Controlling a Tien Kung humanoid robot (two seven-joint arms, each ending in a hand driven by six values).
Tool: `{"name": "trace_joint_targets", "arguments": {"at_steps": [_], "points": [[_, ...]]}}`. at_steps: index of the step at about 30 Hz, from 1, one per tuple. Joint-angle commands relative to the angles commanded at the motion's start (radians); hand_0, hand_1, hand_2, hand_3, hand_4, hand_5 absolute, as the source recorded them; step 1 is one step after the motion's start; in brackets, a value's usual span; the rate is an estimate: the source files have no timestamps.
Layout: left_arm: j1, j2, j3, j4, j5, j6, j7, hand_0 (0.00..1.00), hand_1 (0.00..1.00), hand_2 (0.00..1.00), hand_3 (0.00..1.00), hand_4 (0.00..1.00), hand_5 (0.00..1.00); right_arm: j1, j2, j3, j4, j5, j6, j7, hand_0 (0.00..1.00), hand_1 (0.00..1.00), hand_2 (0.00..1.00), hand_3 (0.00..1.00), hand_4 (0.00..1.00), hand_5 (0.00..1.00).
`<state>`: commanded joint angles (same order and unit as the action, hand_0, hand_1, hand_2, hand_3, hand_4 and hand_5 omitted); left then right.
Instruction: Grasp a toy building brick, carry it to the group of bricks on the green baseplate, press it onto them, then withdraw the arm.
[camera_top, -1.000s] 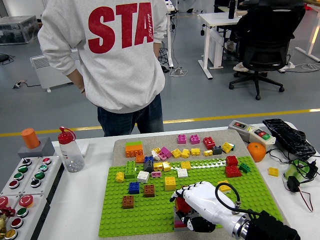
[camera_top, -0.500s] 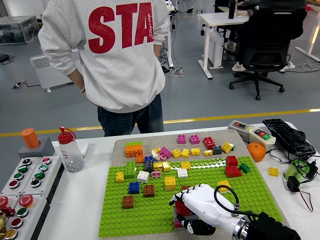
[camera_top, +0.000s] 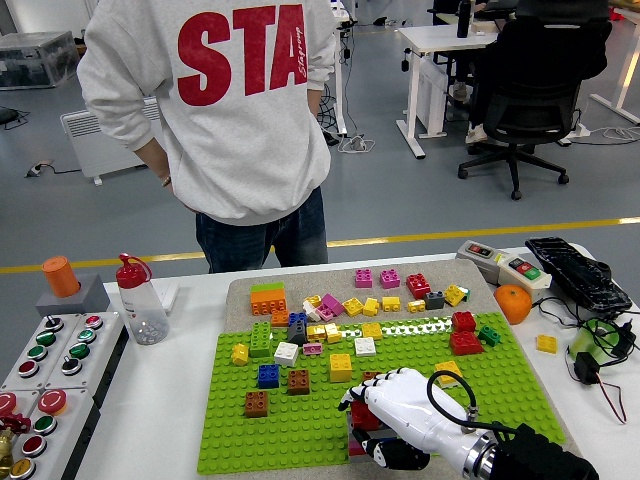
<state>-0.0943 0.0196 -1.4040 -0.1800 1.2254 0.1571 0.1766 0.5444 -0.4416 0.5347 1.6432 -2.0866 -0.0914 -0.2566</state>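
The right robot hand has its fingers curled around a red brick near the front edge of the green baseplate. So the grasp looks done, and the brick is already at the stack of bricks near the baseplate's front edge; pressing and withdrawing remain. No containers hold any bricks.

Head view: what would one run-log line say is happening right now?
right hand: shut on red brick | place: near edge of green baseplate | left hand: not in view | person: at far side, back turned
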Motion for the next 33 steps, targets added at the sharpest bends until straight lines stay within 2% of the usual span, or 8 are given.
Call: {"name": "trace_joint_targets", "arguments": {"at_steps": [33], "points": [[-0.006, 0.001, 0.003, 0.0, -0.006, 0.0, -0.001, 0.657, 0.681, 0.705, 0.577, 0.299, 0.998, 0.007, 0.007, -0.007, -0.003, 0.009, 0.003, 0.002, 0.596, 0.679, 0.639, 0.702, 0.496, 0.154]]}}
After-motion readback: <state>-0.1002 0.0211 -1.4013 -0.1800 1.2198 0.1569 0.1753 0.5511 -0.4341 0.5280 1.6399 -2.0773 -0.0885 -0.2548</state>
